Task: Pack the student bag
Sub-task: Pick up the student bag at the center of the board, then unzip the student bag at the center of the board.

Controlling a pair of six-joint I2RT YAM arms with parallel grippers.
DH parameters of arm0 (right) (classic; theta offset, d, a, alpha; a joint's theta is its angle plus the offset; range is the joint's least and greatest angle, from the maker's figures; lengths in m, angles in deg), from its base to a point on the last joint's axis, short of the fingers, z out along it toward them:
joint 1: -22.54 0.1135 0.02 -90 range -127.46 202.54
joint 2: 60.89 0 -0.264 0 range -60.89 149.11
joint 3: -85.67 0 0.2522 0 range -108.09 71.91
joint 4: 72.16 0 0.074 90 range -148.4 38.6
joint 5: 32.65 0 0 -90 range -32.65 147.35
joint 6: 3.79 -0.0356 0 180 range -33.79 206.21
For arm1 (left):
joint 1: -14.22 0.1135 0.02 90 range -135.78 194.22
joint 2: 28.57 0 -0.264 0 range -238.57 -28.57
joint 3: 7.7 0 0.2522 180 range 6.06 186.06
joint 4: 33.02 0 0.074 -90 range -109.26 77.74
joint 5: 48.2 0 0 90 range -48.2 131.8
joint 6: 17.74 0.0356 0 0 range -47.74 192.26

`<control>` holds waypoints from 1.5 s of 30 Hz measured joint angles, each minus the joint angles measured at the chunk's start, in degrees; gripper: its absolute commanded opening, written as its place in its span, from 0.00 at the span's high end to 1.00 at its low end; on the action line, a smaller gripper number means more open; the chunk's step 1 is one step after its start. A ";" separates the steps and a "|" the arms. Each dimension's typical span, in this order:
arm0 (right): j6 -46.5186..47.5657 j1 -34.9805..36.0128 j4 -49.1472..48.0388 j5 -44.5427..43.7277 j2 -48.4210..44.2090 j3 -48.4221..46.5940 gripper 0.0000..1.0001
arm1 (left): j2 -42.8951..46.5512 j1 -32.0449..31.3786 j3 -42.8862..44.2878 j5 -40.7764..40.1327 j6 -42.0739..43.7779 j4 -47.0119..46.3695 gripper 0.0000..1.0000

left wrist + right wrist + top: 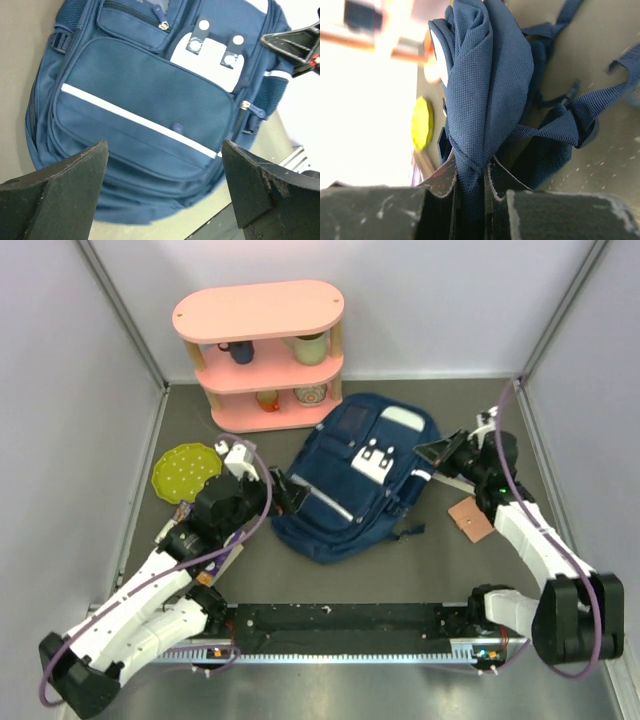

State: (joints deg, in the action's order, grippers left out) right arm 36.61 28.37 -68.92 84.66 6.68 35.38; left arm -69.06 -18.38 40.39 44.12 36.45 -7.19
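Note:
The student bag (pixel 350 485), navy blue with a white stripe and a white buckled patch, is held up and tilted over the table's middle. My left gripper (pixel 291 494) hovers at the bag's near-left edge, open wide. In the left wrist view the bag's front pocket (pixel 145 100) fills the space beyond the spread fingers of the left gripper (pixel 164 150), and nothing is between them. My right gripper (pixel 440 452) is at the bag's right side. In the right wrist view it (pixel 470 172) is shut on a bunched fold of the bag's padded blue fabric (pixel 485 75), with straps (pixel 570 125) trailing to the right.
A pink three-tier shelf (pixel 258 315) with cups stands at the back, just behind the bag. A yellow-green plate (pixel 185 470) lies to the left beside my left arm. A small brown flat piece (pixel 470 518) rests right of the bag. A black rail (pixel 340 625) runs along the near edge.

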 measured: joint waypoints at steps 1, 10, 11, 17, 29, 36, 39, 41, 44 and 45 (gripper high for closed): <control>-0.31 -0.70 2.34 -2.27 -1.95 -1.49 1.00 | -1.84 -2.10 2.62 -1.29 0.20 -0.61 0.01; -13.79 -5.75 9.46 -29.59 -11.04 3.26 1.00 | -17.64 -23.85 12.39 -15.98 1.77 -7.78 0.02; -15.19 -5.75 10.51 -31.19 -11.58 4.61 1.00 | -19.02 -26.12 12.35 -17.84 1.77 -8.20 0.03; -17.70 -5.42 16.72 -32.96 -16.85 6.93 1.00 | -27.26 -38.45 11.41 -26.29 1.22 -14.56 0.07; -20.04 -4.00 22.49 -32.87 -20.96 6.78 1.00 | -49.66 -50.10 14.51 -39.89 -1.11 -27.23 0.13; -21.68 -1.88 26.71 -31.28 -23.71 5.31 1.00 | -54.51 -50.10 16.15 -47.28 1.55 -37.68 0.18; -22.45 -1.05 28.30 -30.18 -24.94 5.29 1.00 | -56.65 -50.12 16.94 -49.92 2.80 -40.35 0.21; -22.73 -0.87 29.62 -29.53 -25.18 4.98 1.00 | -57.77 -50.14 17.05 -51.21 2.75 -41.59 0.24; -23.06 -0.74 30.82 -29.24 -25.22 4.11 1.00 | -58.80 -50.29 17.14 -52.83 2.80 -42.64 0.30; -23.10 -0.70 31.15 -29.16 -25.27 3.76 1.00 | -59.21 -50.31 17.33 -53.46 2.80 -42.91 0.32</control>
State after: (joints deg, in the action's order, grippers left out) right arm 13.51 27.67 -37.78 55.51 -18.59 39.14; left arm -128.27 -68.69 57.72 -9.34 39.24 -50.09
